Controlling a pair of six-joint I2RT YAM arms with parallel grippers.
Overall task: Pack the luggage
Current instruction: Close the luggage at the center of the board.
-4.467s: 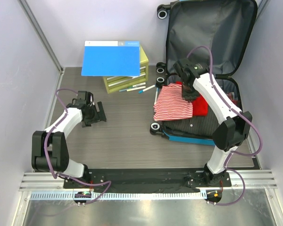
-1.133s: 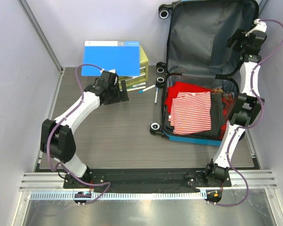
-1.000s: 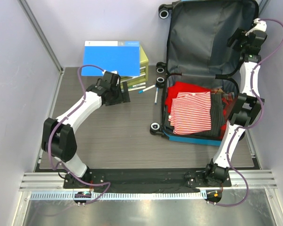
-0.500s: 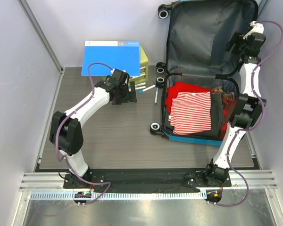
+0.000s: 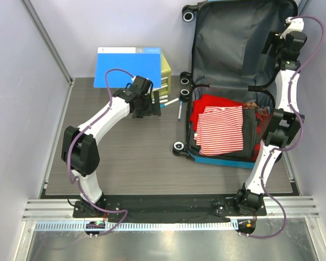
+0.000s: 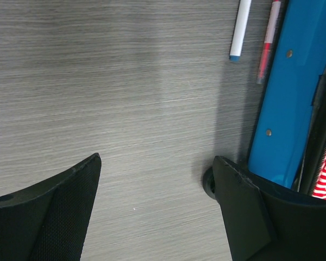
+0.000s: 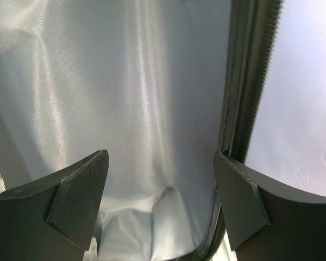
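The luggage lies open at the right, its grey-lined lid standing against the back wall. A red-and-white striped shirt lies in its base over red and dark clothes. My left gripper hovers open and empty over the table in front of the drawer box. In the left wrist view, my left gripper has the luggage's blue shell and a black wheel just to its right. My right gripper is raised at the lid's upper right edge. It is open, facing the lining beside the zipper rim.
A yellow-green drawer box with a flat blue folder on top stands at the back. A white pen and a red pen lie beside the luggage. Walls close in the left and right sides.
My left gripper has swung right, from near the folder to the front of the drawer box. My right gripper has risen from over the clothes to the lid's upper right edge. The left stays open; the right has opened.
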